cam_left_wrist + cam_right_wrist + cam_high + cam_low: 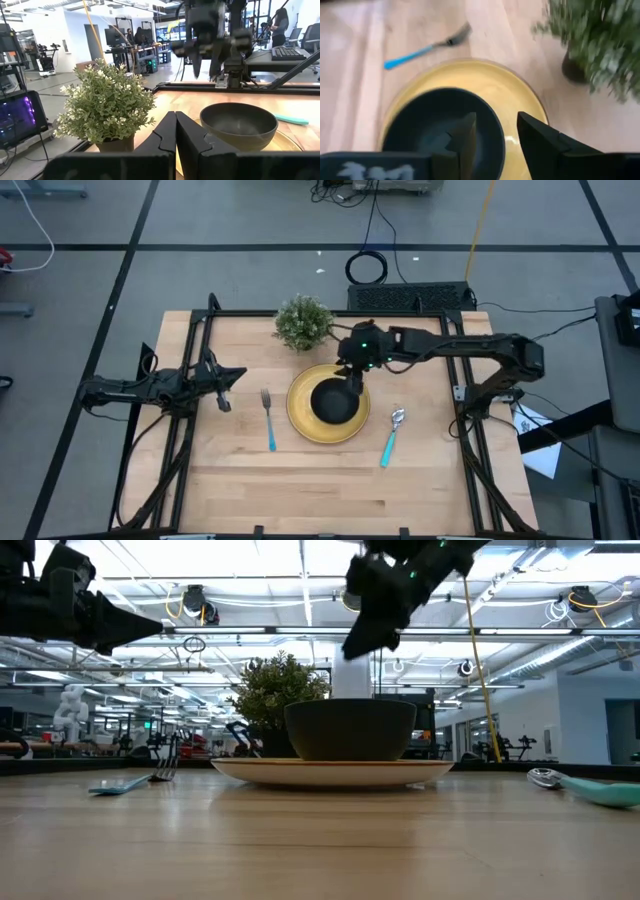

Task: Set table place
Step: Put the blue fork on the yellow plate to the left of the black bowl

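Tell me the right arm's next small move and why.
Probably lift the right gripper up and back toward its own side: its fingers stand open above the black bowl, which already sits on the yellow plate, with fork and spoon flanking it.

Plant crowds plate's far side; near table free.

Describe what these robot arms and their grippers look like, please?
Both arms are dark, jointed metal. The right gripper has a small green light glowing on its wrist; its two fingers are flat, black and angular. The left gripper has the same black wedge-shaped fingers. Thin black cables trail along each arm.
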